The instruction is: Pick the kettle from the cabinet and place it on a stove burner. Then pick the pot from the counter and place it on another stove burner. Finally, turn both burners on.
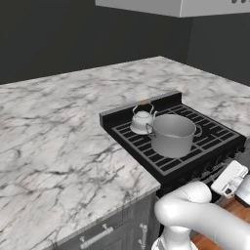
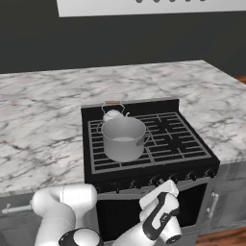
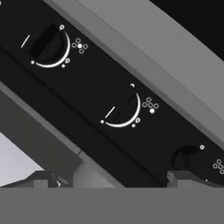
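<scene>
The kettle (image 2: 113, 114) and the pot (image 2: 123, 138) both sit on the stove burners (image 2: 173, 137), the kettle just behind the pot and very close to it, whether touching I cannot tell; so what is left, by my reading, is turning the two burners on. The gripper (image 3: 113, 180) is down in front of the stove's black control panel (image 3: 87, 98), jaws spread wide and holding nothing; its two dark fingertips (image 3: 43, 178) stand well apart at the bottom of the hand view. Straight ahead of the gripper, a little above the gap between the tips, lies the middle knob (image 3: 118, 107); a second knob (image 3: 46, 41) lies further up and to the left along the panel, and a third knob (image 3: 188, 157) sits just above the right-hand tip. The panel runs diagonally across the hand view, so the hand is rolled against the row of knobs; the middle knob's white pointer mark slants down-left. The coming move probably calls for a short advance to bracket the middle knob; which burner that knob feeds cannot be told.
</scene>
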